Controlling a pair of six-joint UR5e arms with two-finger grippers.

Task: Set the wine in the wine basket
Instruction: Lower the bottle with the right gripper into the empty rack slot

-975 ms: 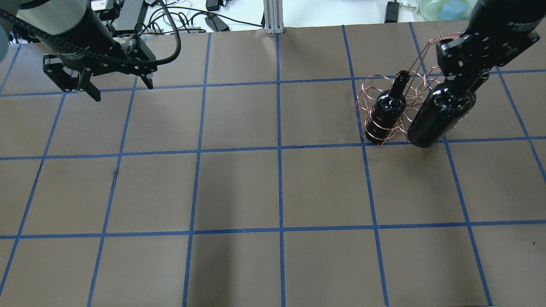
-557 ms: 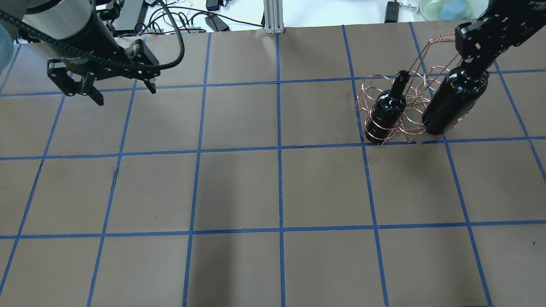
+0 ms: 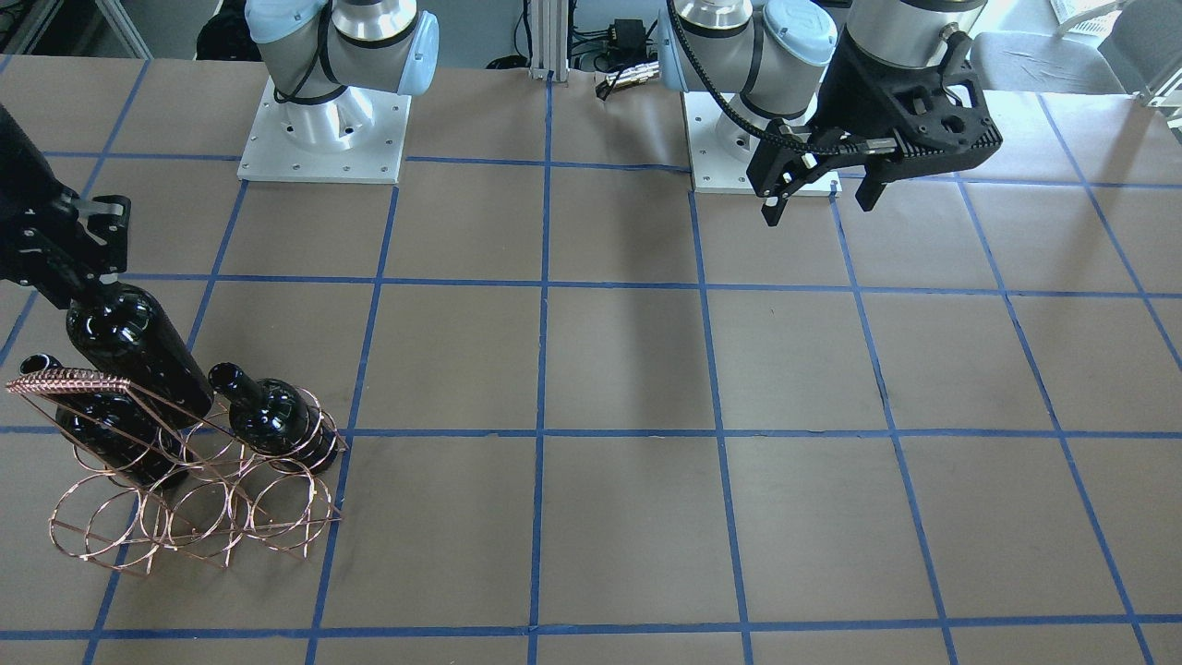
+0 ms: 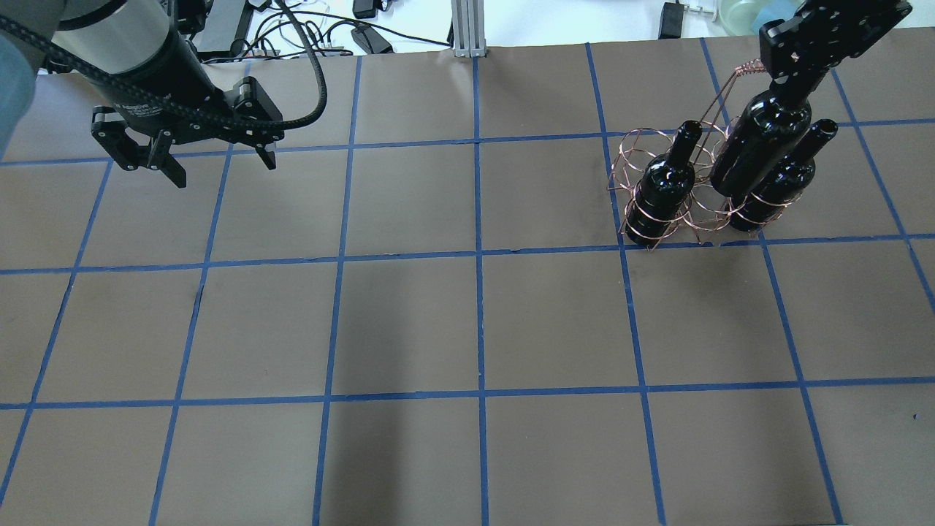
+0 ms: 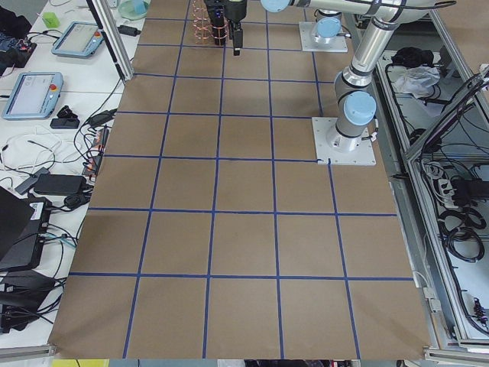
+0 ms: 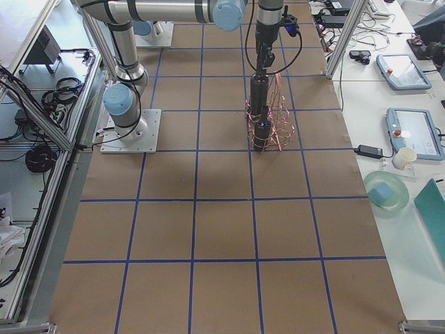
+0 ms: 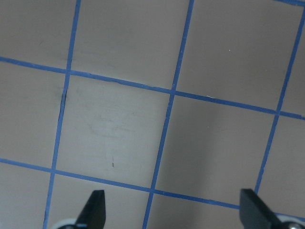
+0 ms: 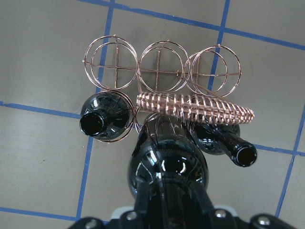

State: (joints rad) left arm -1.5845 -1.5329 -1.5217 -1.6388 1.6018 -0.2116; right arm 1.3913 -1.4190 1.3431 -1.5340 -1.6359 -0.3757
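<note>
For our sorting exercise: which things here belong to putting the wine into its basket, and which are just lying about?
Job in hand: glossy black glass wine bottle, held by the right gripper; copper wire basket; two matching bottles seated in it.
Lying about: idle open left gripper; pale green bowl; grey-and-blue tablet.

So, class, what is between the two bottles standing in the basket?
The third bottle, held by the right gripper, hangs there between them; the right wrist view shows it best.
</note>
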